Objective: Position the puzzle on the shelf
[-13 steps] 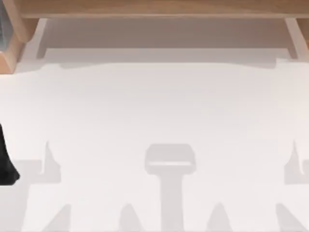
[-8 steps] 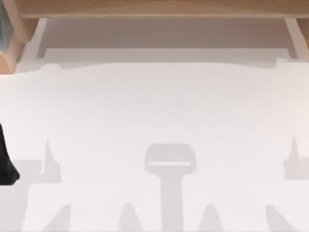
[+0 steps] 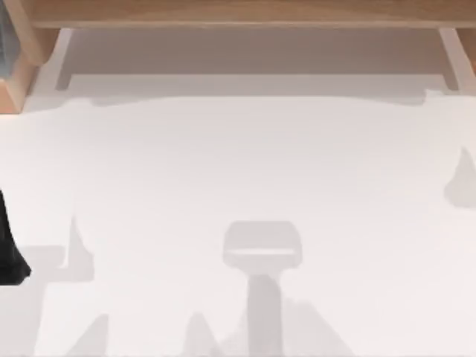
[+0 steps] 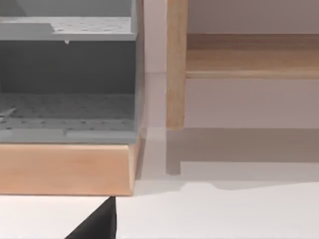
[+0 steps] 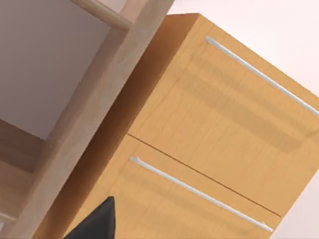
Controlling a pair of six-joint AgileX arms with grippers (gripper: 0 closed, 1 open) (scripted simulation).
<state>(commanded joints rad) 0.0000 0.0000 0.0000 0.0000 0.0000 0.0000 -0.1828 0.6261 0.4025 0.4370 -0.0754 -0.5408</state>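
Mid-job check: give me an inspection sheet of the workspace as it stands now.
Surface: white table, carrying only soft shadows.
Job's things: shelf spans the far edge, a light-brown board on pale side supports.
Clutter: nothing seen.
Grippers: left claw is a dark tip facing the shelf's side support; right claw is a dark tip close to the cabinet.
Cables: nothing seen.
Surroundings: grey perforated rack in a wooden frame beside the shelf; wooden cabinet with two silver-handled fronts.
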